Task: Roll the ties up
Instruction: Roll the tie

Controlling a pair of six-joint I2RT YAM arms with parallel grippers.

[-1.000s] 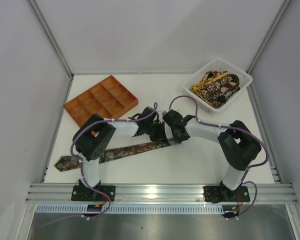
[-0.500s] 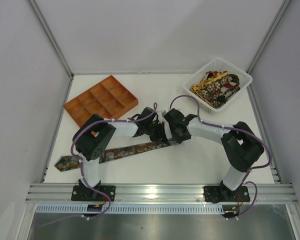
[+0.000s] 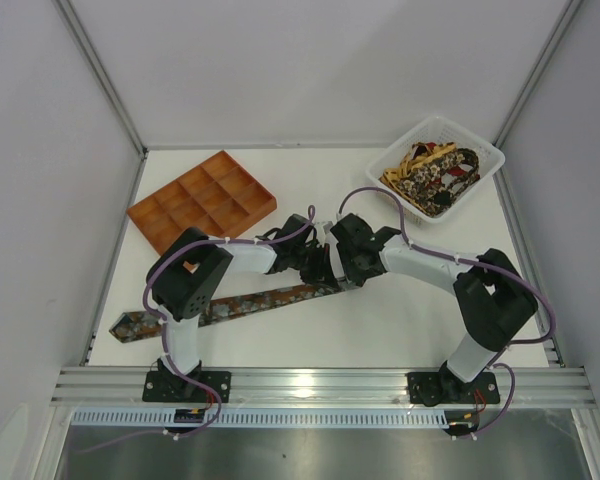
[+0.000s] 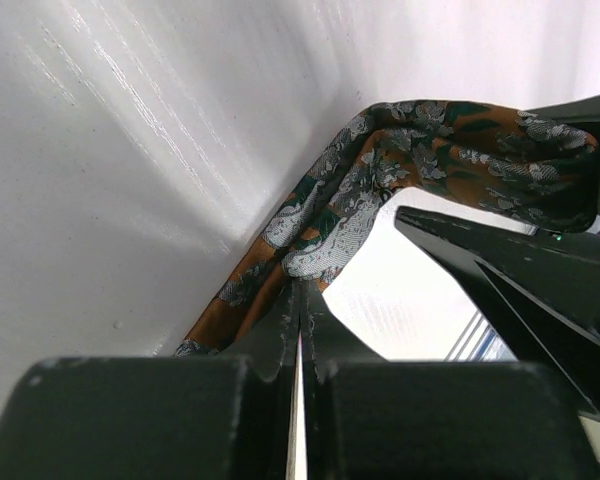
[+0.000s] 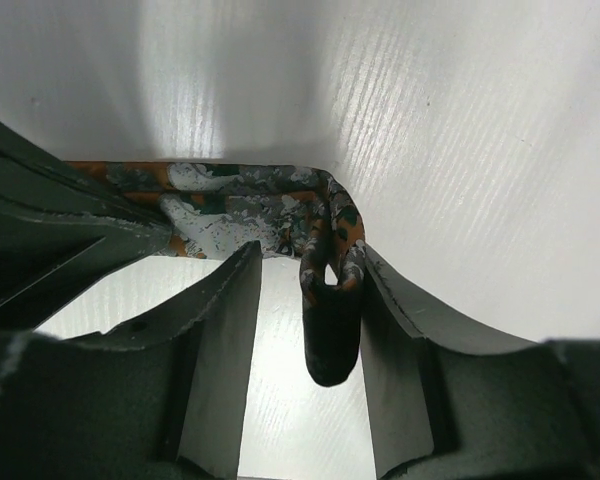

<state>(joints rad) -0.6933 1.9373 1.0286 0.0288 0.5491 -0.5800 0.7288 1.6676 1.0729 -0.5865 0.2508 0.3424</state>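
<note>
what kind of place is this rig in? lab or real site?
Looks like a lab test cell: white table boxed in by plain walls, arms bolted to an aluminium rail, staged props (tray, basket of ties).

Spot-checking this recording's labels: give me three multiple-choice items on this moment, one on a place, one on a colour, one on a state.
1. Where does the white basket stand? A far right corner; B far left corner; C near edge.
2. What colour is the compartment tray? A blue; B orange; C green.
3. The left hand is: A wide open; B shut on the tie; C holding the tray.
Answers: A, the top view shows it there; B, it is plainly orange; B, it pinches the fabric.
</note>
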